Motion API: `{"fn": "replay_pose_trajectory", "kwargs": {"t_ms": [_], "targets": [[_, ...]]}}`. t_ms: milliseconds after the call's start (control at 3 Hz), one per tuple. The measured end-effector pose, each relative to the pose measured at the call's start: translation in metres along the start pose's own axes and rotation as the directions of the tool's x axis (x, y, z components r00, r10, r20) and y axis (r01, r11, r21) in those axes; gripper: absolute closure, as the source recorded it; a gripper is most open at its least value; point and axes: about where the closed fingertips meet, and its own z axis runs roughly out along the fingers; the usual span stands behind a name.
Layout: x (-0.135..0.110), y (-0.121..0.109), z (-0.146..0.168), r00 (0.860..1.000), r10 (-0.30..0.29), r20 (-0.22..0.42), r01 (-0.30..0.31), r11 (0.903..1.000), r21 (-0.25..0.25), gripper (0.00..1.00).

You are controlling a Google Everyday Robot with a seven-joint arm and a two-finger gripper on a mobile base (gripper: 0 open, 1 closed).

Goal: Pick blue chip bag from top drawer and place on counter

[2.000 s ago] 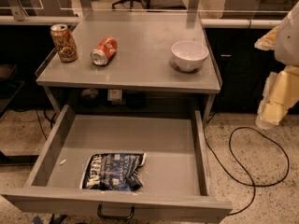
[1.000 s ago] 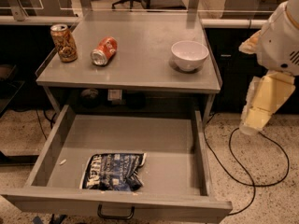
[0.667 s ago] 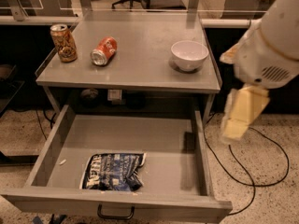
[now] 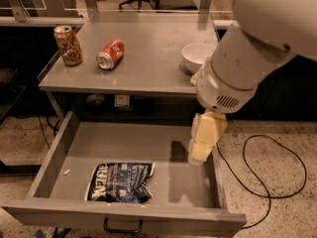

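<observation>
The blue chip bag (image 4: 120, 182), crumpled navy foil with white lettering, lies flat on the bottom of the open top drawer (image 4: 163, 148), near its front left. The drawer's black handle (image 4: 122, 227) faces me. The grey counter (image 4: 148, 53) stands above the drawer. My gripper (image 4: 202, 147) hangs from the big white arm (image 4: 247, 53) over the drawer's right part, above the floor of the drawer and well to the right of the bag. It holds nothing that I can see.
On the counter stand an upright brown patterned can (image 4: 68, 45) at the left, an orange-red can (image 4: 110, 54) on its side, and a white bowl (image 4: 198, 56) partly hidden by the arm. A black cable (image 4: 277, 177) loops on the speckled floor at the right.
The arm has swung in from the right edge toward the middle and down, bringing the gripper over the drawer's right side. The bag, cans and bowl have not moved.
</observation>
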Motion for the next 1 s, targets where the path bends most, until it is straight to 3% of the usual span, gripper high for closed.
{"fn": "replay_pose_trajectory", "kwargs": {"t_ms": [667,1000], "targets": [[-0.012,0.009,0.019,1.0,-0.002,0.018,0.002,0.9999,-0.016,0.0],[-0.041,0.012,0.088,1.0,-0.003,-0.004,0.003,0.9986,-0.054,0.0]]}}
